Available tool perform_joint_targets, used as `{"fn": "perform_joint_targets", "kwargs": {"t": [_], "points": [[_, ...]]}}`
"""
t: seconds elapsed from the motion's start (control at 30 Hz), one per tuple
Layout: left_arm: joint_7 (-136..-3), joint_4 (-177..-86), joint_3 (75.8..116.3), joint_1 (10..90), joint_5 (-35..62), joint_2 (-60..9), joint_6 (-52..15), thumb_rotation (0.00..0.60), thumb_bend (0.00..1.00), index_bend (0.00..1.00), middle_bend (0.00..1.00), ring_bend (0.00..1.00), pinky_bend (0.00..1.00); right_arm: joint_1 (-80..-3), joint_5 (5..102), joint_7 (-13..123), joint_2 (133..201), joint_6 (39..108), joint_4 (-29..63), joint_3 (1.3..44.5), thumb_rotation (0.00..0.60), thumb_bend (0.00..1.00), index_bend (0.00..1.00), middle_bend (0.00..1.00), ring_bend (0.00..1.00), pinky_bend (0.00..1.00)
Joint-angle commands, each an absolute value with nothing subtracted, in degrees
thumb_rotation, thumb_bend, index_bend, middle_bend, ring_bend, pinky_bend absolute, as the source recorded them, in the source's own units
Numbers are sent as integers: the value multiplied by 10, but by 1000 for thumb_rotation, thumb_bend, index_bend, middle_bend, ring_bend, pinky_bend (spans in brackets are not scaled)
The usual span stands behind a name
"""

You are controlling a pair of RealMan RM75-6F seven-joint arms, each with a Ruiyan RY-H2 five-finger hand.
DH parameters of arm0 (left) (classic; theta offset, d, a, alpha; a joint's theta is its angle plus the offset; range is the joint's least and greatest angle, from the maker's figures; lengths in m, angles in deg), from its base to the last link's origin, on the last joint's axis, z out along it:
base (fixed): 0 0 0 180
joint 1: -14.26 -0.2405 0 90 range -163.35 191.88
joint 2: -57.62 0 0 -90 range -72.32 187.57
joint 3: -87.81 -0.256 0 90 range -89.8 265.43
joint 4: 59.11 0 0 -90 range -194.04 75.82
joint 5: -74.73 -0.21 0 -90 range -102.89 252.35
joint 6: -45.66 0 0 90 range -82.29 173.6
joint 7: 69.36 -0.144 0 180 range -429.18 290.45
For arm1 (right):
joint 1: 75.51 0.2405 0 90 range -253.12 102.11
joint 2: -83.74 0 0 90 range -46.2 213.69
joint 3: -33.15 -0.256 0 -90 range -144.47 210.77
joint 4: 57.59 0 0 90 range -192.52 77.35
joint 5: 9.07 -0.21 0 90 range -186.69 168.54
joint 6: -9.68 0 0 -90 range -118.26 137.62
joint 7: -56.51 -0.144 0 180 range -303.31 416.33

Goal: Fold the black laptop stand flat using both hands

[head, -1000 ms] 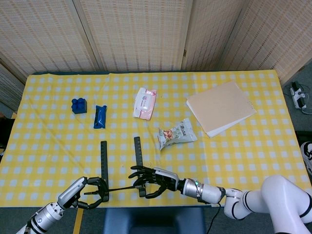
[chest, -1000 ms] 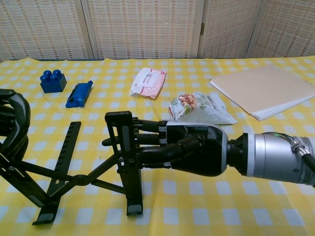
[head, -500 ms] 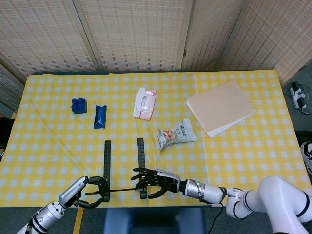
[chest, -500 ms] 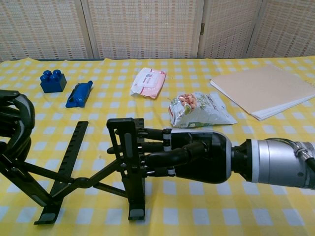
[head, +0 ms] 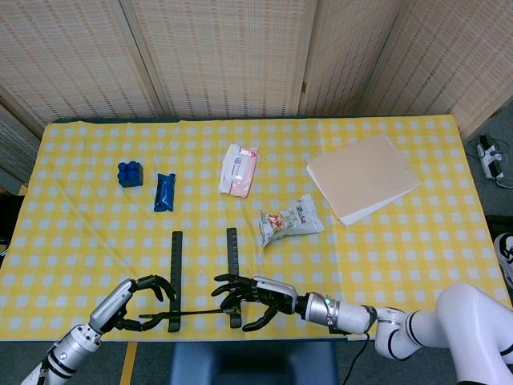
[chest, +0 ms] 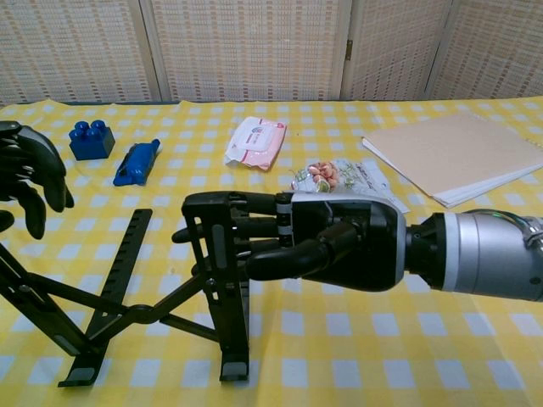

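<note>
The black laptop stand [head: 175, 269] lies near the table's front edge, its two long bars parallel and joined by thin cross links. In the chest view the stand [chest: 119, 275] is still partly raised on those links. My right hand [head: 250, 297] reaches in from the right and holds the stand's right bar, with fingers stretched behind it and thumb below. The chest view shows that right hand [chest: 314, 242] with its fingers straight behind the upright bar. My left hand [head: 138, 292] hovers just left of the stand with fingers spread, touching nothing. In the chest view this left hand [chest: 27, 174] hangs above the stand's left link.
A blue block [head: 130, 173] and a blue packet [head: 164, 191] lie at the back left. A wipes pack [head: 238, 169] and a snack bag [head: 290, 220] sit beyond the stand, and a tan notebook [head: 362, 176] lies at the right.
My left hand has let go of the stand's left end, opened its fingers and lifted off to the left. The right hand keeps its hold on the right bar.
</note>
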State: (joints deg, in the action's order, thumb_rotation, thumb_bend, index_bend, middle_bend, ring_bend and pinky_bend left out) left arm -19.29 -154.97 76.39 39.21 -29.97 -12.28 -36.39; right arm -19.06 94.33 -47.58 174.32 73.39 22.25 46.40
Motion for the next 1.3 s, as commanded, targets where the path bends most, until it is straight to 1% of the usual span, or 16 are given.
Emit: {"fn": "perform_joint_targets", "kwargs": {"t": [0.03, 0.13, 0.27, 0.4, 0.47, 0.6, 0.67, 0.9, 1.03, 1.3], "points": [[-196, -1546, 766, 391, -298, -122, -364, 600, 401, 345, 383, 266, 419, -186, 942, -446, 1729, 732, 245, 458, 600, 214, 78, 181, 238, 202], [-239, -1529, 769, 388, -287, -127, -350, 600, 401, 276, 316, 198, 315, -183, 940, -411, 1712, 732, 269, 451, 600, 214, 78, 181, 235, 202], [-274, -1522, 767, 388, -278, -128, -327, 600, 400, 241, 294, 183, 276, -184, 931, -368, 1701, 725, 294, 443, 600, 214, 78, 181, 230, 202], [-289, -1524, 772, 382, -274, -126, -333, 600, 401, 196, 264, 157, 244, -186, 923, -352, 1694, 722, 306, 439, 600, 214, 78, 180, 230, 202], [-287, -1527, 772, 379, -280, -122, -344, 600, 401, 165, 240, 136, 223, -189, 919, -343, 1692, 721, 308, 438, 600, 214, 78, 179, 228, 202], [-293, -1531, 771, 372, -286, -112, -357, 600, 395, 89, 151, 59, 161, -194, 914, -338, 1687, 722, 311, 436, 600, 214, 78, 176, 223, 202], [-298, -1533, 771, 367, -288, -108, -365, 600, 388, 69, 126, 39, 137, -196, 915, -337, 1683, 724, 313, 436, 600, 214, 78, 175, 220, 201], [-306, -1531, 770, 343, -279, -92, -392, 600, 355, 35, 98, 27, 129, -201, 923, -327, 1668, 732, 321, 439, 600, 214, 78, 171, 216, 200], [-285, -1519, 769, 327, -265, -84, -404, 600, 351, 14, 94, 29, 140, -204, 926, -324, 1658, 736, 326, 439, 600, 214, 78, 170, 210, 200], [-233, -1482, 744, 310, -261, -84, -384, 600, 341, 2, 93, 39, 147, -205, 935, -323, 1647, 743, 337, 438, 600, 214, 78, 168, 205, 200]]}}
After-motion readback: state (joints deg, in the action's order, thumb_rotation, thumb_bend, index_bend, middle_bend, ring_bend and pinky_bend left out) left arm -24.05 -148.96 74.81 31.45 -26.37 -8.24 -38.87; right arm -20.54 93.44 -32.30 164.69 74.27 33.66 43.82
